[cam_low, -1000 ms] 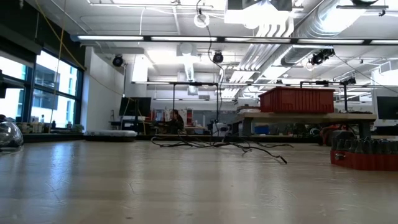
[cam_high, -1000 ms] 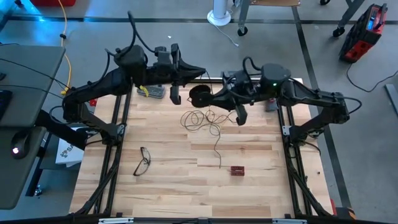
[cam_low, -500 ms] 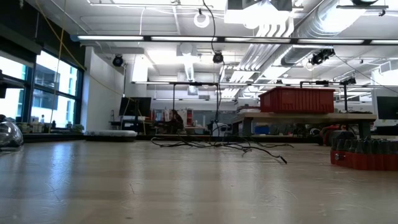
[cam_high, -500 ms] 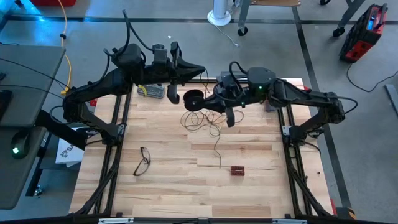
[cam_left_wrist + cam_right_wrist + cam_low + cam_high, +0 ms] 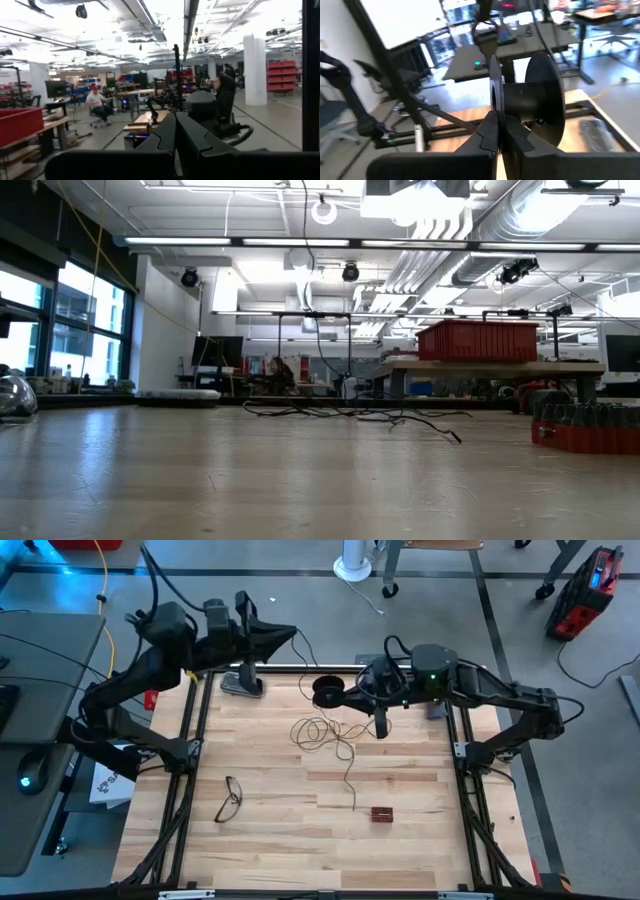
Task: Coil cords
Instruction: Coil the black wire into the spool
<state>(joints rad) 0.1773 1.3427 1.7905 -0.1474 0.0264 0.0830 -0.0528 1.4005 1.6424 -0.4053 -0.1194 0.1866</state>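
Note:
The thin dark wire (image 5: 325,732) lies in loose loops on the wooden table, and its free tail (image 5: 352,795) runs toward the near edge. The loops also show in the low view (image 5: 345,413). One strand (image 5: 312,300) rises from the loops and leaves the top of the picture. The small black reel (image 5: 327,690) is held above the table's far middle by my right gripper (image 5: 347,695). My left gripper (image 5: 293,633) is shut, raised past the far edge to the left of the reel. A wire strand (image 5: 308,652) runs from it toward the reel. My left gripper pinches the thin wire between its shut fingertips (image 5: 176,131). The strand (image 5: 177,75) runs out past the tips. The gripper is about level and points toward the table's right. The wire sags from it toward the reel. My right gripper pinches one flange of the reel (image 5: 494,95) between its two fingers, at the flange's rim. It comes level from the table's right. The reel is lifted clear of the table, its hub (image 5: 522,100) level and its second flange (image 5: 546,92) free.
Black-framed eyeglasses (image 5: 230,798) lie near the table's left side. A small red-brown block (image 5: 381,813) lies near the wire's tail and shows in the low view (image 5: 585,430). A grey object (image 5: 243,686) lies at the far left edge.
My left gripper has drawn back toward the table's far left and up, still shut, taking the wire strand with it. The rising strand has shifted left in the low view. My right gripper has moved a little left, then back, with the reel.

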